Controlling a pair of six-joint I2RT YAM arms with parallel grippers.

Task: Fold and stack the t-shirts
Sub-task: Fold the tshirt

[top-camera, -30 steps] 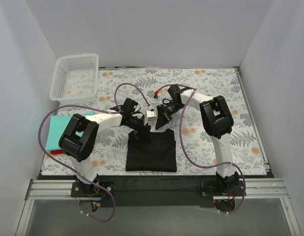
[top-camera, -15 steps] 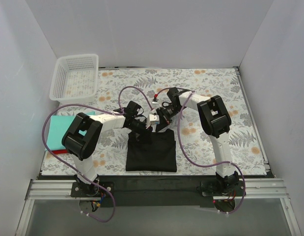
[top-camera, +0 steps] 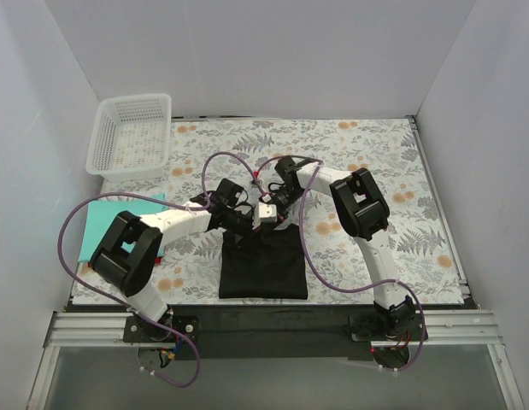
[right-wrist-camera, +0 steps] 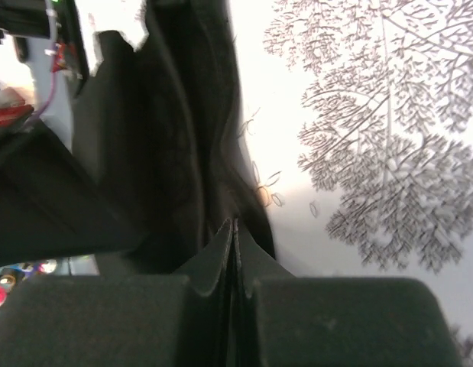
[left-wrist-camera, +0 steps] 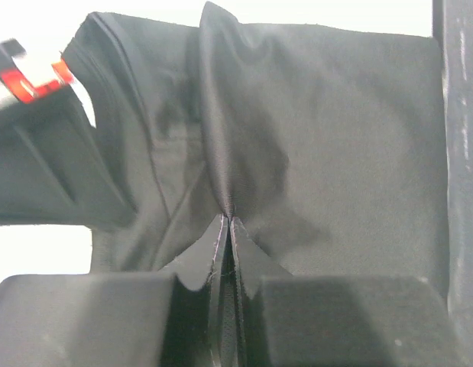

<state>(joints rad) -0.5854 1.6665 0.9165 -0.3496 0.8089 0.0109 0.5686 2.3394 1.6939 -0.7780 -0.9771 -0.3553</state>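
The black t-shirt (top-camera: 264, 266) lies folded into a neat rectangle at the near middle of the worktop (top-camera: 375, 162), its front edge close to the arm bases. Its far edge is raised and gathered where both arms meet over it. The left end effector (left-wrist-camera: 227, 225) is closed tight on a thin ridge of the black fabric, the cloth rising in a sharp crease from between its fingertips. The right end effector (right-wrist-camera: 234, 228) is likewise pinched narrow on a fold at the shirt's edge, with leaf-printed surface just beside it. A red patch on the neighbouring arm shows in the left wrist view, too blurred to read.

Well to the left lies a teal folded garment (top-camera: 97, 229), partly under the left arm. A white plastic basket (top-camera: 136, 97) sits in the far left corner. The worktop carries a pale floral and fern print, and plain white walls (top-camera: 247, 51) enclose it on three sides.
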